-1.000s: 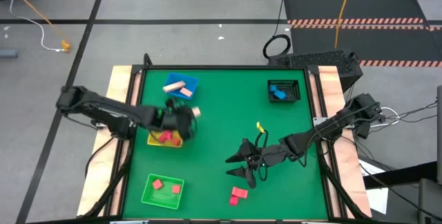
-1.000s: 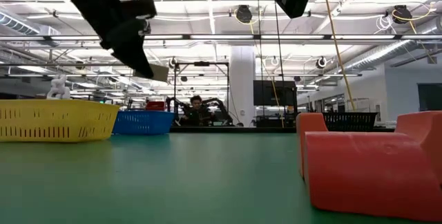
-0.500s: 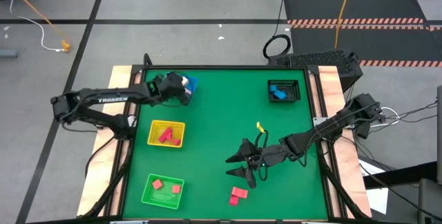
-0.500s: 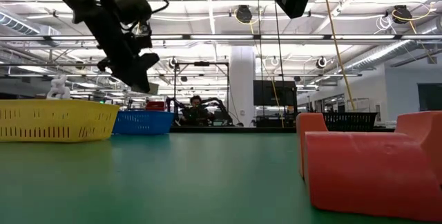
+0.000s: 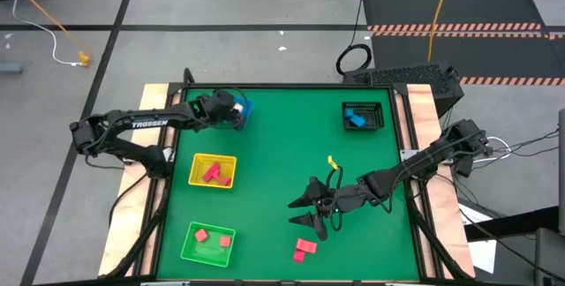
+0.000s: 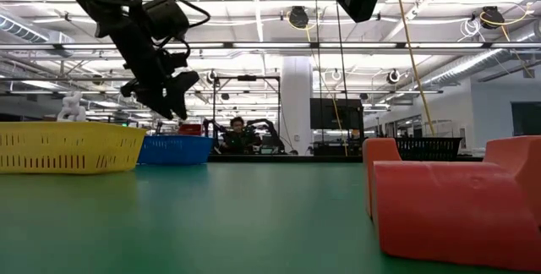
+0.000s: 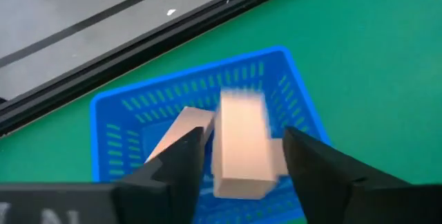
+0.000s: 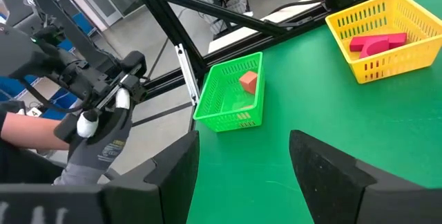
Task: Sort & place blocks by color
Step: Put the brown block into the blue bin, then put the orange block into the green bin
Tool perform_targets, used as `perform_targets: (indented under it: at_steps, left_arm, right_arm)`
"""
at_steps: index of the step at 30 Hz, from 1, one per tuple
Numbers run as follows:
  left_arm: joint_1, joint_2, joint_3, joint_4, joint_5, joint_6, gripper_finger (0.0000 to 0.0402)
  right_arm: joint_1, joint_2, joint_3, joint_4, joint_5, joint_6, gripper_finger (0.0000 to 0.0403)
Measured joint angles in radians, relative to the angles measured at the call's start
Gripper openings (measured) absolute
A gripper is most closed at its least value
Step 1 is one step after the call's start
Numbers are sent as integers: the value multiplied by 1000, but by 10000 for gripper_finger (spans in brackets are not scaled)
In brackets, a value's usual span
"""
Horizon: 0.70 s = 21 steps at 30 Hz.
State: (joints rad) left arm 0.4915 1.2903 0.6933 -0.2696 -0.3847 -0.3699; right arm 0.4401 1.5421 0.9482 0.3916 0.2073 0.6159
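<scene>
1. Swinging away from the yellow tray [image 5: 213, 171], the left gripper [image 5: 231, 112] has travelled to the far-left corner and now hangs over the blue tray [image 5: 244, 106]. Its fingers, which were closed on a tan block a second ago, have parted.
2. Nearest the front edge, two pink blocks [image 5: 305, 249] lie loose on the green table [image 5: 282, 136], touching each other, with no tray near them.
3. Just behind those, the right gripper [image 5: 305, 208] waits well above the table, jaws spread and holding nothing. It is by far the nearer arm to the loose pink pair, which lie just in front of its fingertips.
4. At front left, the green tray [image 5: 189, 249] holds two red blocks [image 5: 201, 235]. Behind it, the yellow tray holds a few red and pink pieces [image 5: 212, 174].
5. From the left wrist, a tan block [image 7: 241, 143] shows blurred between the parted fingers [image 7: 182, 160], apparently dropping free. Its long axis runs roughly along the line of the fingers. Below it a second tan block [image 7: 184, 130] already lies in the blue tray, tilted across the first one's line.
6. I judge this drop as good as done. The left arm then needs only to lift clear, and the loose pink pair falls naturally to the right arm.
7. Farthest off on the right, a black basket [image 5: 363, 115] holds a blue block [image 5: 357, 120].
</scene>
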Motion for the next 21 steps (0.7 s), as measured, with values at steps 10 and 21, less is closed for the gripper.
perform_targets:
  at_steps: [10,21]
  left_arm:
    - [-70,-19,0,81,55,91,254]
    - [-496,-29,1,112,100,90,255]
  right_arm:
    - [0,0,0,0,0,0,215]
    - [0,0,0,0,0,0,215]
